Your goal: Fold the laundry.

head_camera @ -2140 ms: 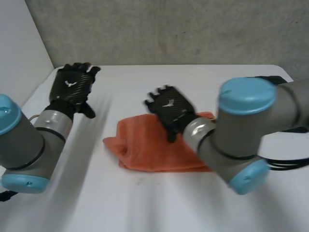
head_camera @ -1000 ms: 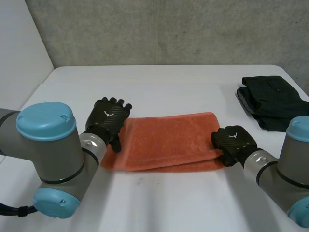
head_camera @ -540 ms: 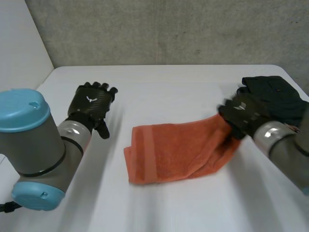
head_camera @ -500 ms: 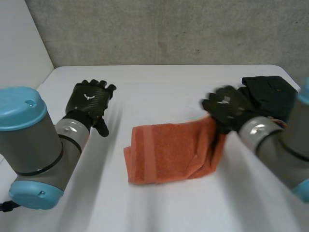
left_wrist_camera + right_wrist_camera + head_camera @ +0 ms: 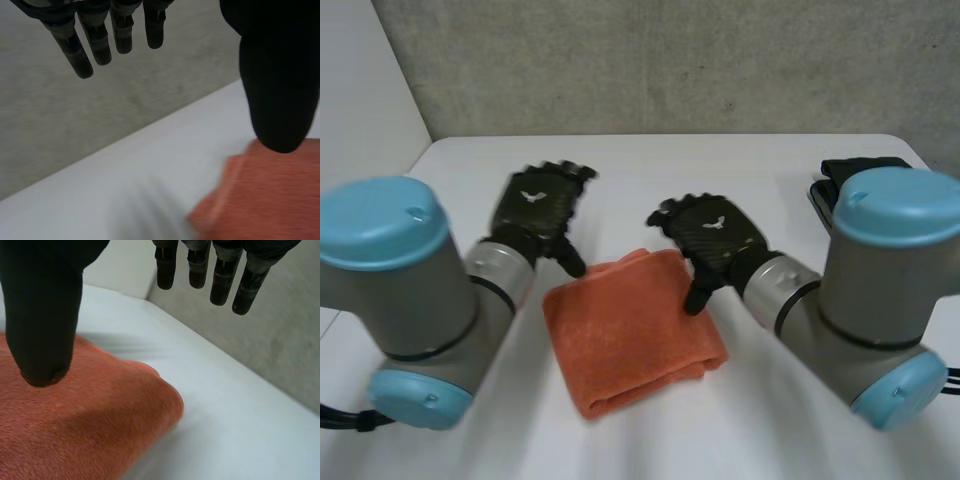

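Observation:
An orange towel (image 5: 630,335) lies folded into a small thick square on the white table (image 5: 640,170), near its front middle. My left hand (image 5: 538,207) hovers at the towel's far left corner, open, its thumb (image 5: 277,75) just above the orange towel (image 5: 265,195). Over the towel's far right part my right hand (image 5: 712,238) is open with straight fingers (image 5: 220,275), and its thumb (image 5: 42,315) hangs above the orange towel (image 5: 75,425). Neither hand holds cloth.
A dark folded garment (image 5: 850,170) lies at the table's back right, partly hidden behind my right arm (image 5: 880,290). My left arm (image 5: 410,290) stands over the front left. A grey wall (image 5: 650,60) runs behind the table.
My right hand carried the towel's right end over to the left, folding it into a square, then let go and opened. My left hand came back toward the towel's far left corner.

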